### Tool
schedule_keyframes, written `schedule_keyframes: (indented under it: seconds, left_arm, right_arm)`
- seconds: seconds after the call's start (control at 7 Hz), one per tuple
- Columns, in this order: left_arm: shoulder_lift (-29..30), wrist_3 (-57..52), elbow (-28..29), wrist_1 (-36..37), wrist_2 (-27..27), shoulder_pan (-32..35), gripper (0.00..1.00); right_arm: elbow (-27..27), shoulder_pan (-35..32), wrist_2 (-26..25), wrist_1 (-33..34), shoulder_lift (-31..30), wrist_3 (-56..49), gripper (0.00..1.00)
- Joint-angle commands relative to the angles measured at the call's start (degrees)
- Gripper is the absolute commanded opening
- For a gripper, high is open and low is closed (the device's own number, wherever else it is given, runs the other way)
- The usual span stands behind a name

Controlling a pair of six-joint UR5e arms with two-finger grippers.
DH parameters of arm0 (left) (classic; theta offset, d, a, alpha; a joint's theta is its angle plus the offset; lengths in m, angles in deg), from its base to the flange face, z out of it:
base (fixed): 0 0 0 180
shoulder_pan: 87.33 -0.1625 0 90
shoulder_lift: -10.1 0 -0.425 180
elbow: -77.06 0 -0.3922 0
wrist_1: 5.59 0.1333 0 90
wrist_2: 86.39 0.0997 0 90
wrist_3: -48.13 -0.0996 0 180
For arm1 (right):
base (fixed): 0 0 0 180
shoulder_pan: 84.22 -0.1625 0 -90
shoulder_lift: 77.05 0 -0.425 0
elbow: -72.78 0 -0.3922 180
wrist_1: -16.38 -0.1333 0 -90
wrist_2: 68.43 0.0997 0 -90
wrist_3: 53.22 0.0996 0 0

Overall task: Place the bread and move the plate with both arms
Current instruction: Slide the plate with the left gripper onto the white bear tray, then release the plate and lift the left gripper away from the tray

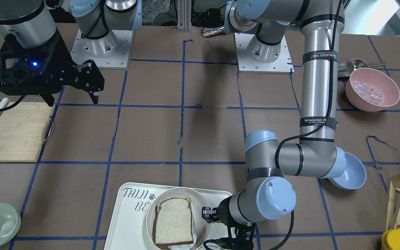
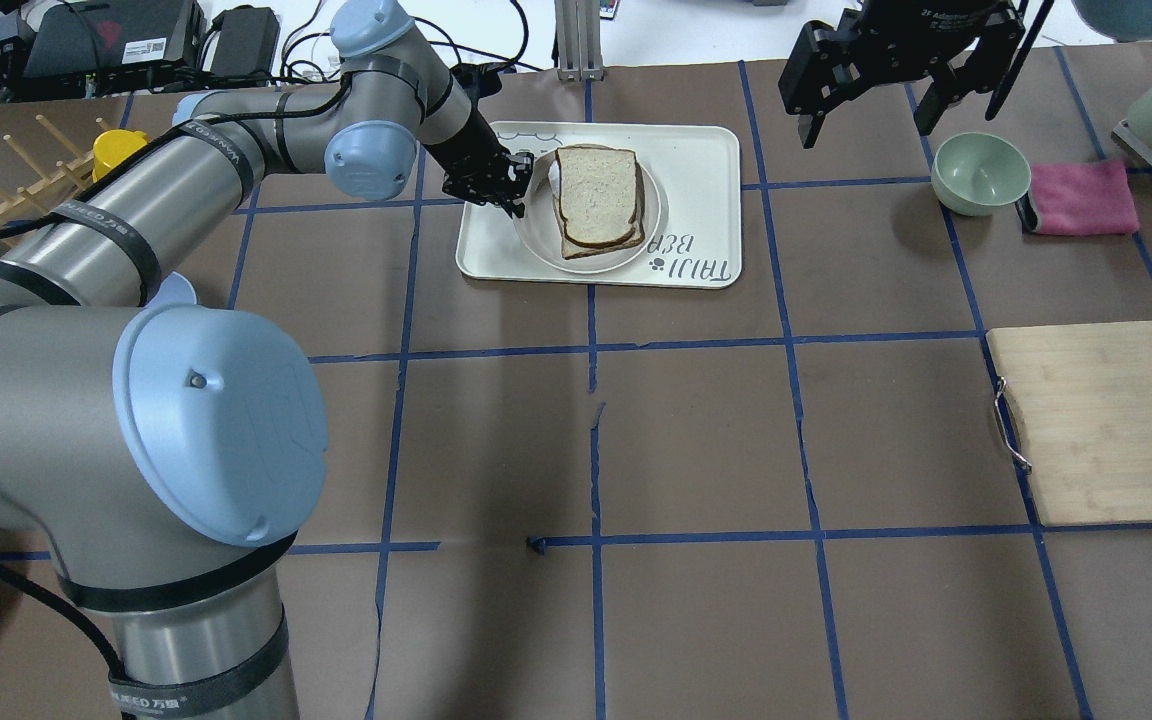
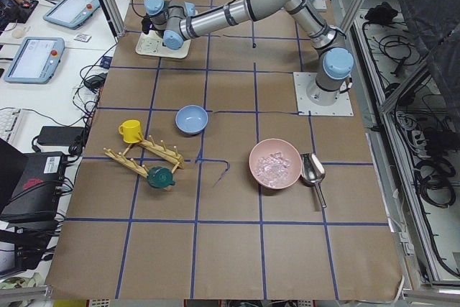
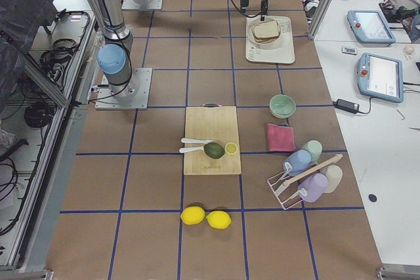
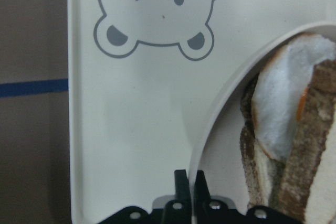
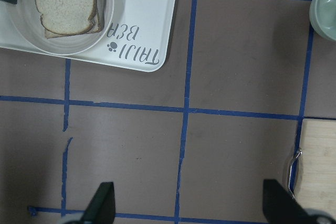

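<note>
Risks, on the brown paper-covered bench with the blue tape grid (image 2: pixel 696 430):

- The silver-grey left arm (image 2: pixel 186 170) is stretched far out to the white rectangular "TAIJI BEAR" tray (image 2: pixel 701 160). The right arm (image 1: pixel 19 21) hangs high near the pale green bowl (image 2: pixel 981 170), well apart from the job.
- The round cream-white plate (image 2: pixel 541 245) sits inside the tray. The left fingers (image 2: pixel 508 190) are narrow and pinch its rim on one side only. The right fingers (image 1: pixel 92 83) are spread wide and hold nothing.
- My worry is that a lift from that single pinch would tilt the plate, or the rim would slip free. A drag could catch the tray's raised lip or haul the tray along.
- The brown-crusted bread slice (image 2: pixel 596 195) lies on top of a stack on the plate, and its edges do not line up with the slice beneath. I judge any tilt or jolt could slide it off.
- The right fingers must reach the opposite rim. The bread runs close to the rim there, so a low approach may nudge it.

Hard to read:

- Both side views show the tray and plate too small to be useful.
- The front-facing view cuts off the plate's near edge.
- The left wrist view shows a pale filling with an orange edge between the slices, and I cannot tell what it is.
- In the same view I cannot tell how deep the rim sits between the fingers.
</note>
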Motion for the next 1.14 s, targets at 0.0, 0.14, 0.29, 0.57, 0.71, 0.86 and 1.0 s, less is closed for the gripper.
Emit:
schedule_keyframes:
  seconds: [0.0,0.14,0.29,0.57,0.71,0.86,1.0]
  left_arm:
    - [-0.07,0.28,0.32,0.12,-2.2,0.17,1.0]
    - [-1.47,0.2,0.41,-1.27,-1.43,-0.09,1.0]
    - [-3.05,0.11,0.32,-3.81,2.06,-0.53,1.0]
    - [-8.92,0.02,0.32,-9.86,10.32,-1.14,1.0]
    - [-13.31,0.02,-0.29,-10.51,11.4,-1.41,1.0]
    - [-17.44,0.11,-0.47,-14.6,11.75,-2.72,1.0]
    - [-21.75,0.11,-0.64,-20.91,12.02,-5.08,1.0]
  right_arm:
    - [0.0,-0.09,0.0,0.0,0.0,0.0,1.0]
    - [0.0,-0.09,0.0,0.0,0.0,0.0,1.0]
    - [0.0,-0.09,0.0,-0.09,0.0,0.0,1.0]
    - [0.0,-0.09,0.0,-0.17,0.0,-0.09,1.0]
    - [0.0,-0.09,0.0,-0.17,0.0,-0.09,1.0]
    - [0.0,-0.09,0.0,-0.09,0.0,-0.09,1.0]
    - [0.26,-0.09,0.09,0.0,0.0,-0.09,1.0]
